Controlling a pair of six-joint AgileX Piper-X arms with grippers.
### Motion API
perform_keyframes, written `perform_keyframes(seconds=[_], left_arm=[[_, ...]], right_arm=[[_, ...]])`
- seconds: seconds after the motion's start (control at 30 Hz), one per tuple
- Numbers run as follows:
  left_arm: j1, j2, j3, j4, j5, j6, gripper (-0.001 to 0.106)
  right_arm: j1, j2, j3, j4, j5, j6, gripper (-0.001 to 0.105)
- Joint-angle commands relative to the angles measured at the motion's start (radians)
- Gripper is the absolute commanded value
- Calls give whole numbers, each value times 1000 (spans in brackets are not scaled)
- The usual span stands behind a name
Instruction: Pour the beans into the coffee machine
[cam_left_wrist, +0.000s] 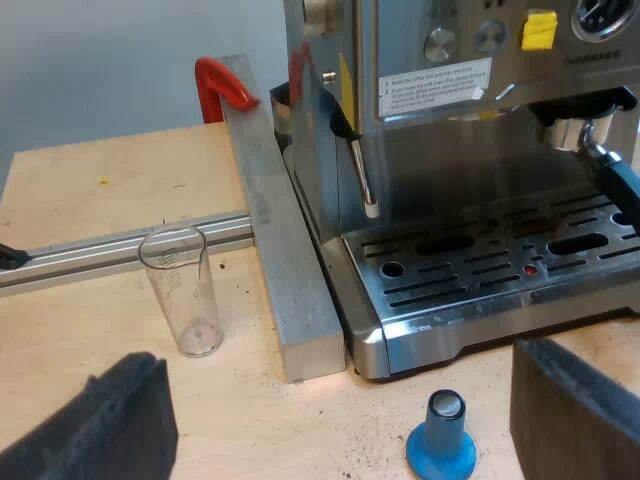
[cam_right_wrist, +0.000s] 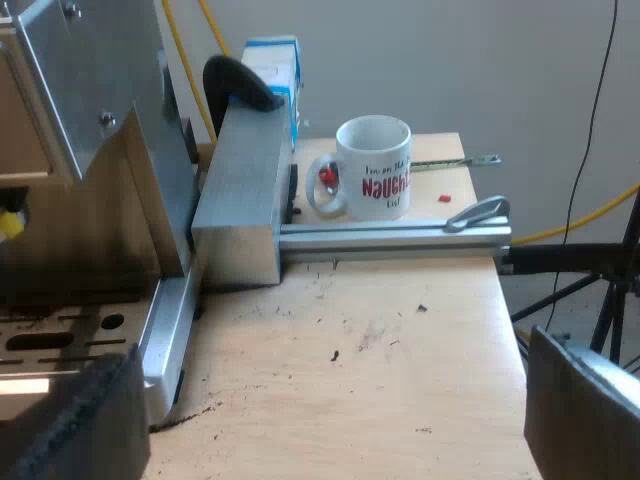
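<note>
Open room for moving is being offered by the bare wooden table (cam_left_wrist: 90, 180) on one side of the measuring glass (cam_left_wrist: 183, 290). On its other side the way is being closed off by a grey metal block (cam_left_wrist: 280, 250), which is lying along the side of the espresso machine (cam_left_wrist: 450, 120). The glass is standing upright on the wood, just beside the block and an aluminium rail (cam_left_wrist: 110, 252). It is a clear, straight-walled tube with faint printed marks, and the table is being seen through it; it is being touched by nothing.

The left gripper (cam_left_wrist: 335, 400) is being held released. Its black, matte fingers (cam_left_wrist: 100, 425) are spread wide above the table with nothing between them. A blue tamper (cam_left_wrist: 442, 440), round-footed, is standing between them on the wood, just off the machine's slotted steel drip tray (cam_left_wrist: 480, 270). A thin steam wand (cam_left_wrist: 360, 175) is hanging over the tray's corner, and a red clamp handle (cam_left_wrist: 222, 82) is rising at the block's far end.

The right gripper (cam_right_wrist: 330, 400) is likewise being held released, over a wide stretch of crumb-flecked wood whose edge is falling away close by. Beyond a second rail (cam_right_wrist: 390, 235), a white mug (cam_right_wrist: 375, 180) with red lettering is standing upright, well apart from the fingers.
</note>
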Motion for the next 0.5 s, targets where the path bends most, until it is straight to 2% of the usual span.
perform_keyframes(seconds=[0.03,0.3,0.5], left_arm=[[-2,-134,30,-45,-18,-8,71],[-2,-134,177,-188,-18,-8,71],[-2,-132,362,-295,-18,-8,71]], right_arm=[[-5,-39,39,-78,0,-3,78],[-5,-37,124,-189,0,-3,78],[-5,-37,229,-189,0,-3,78]])
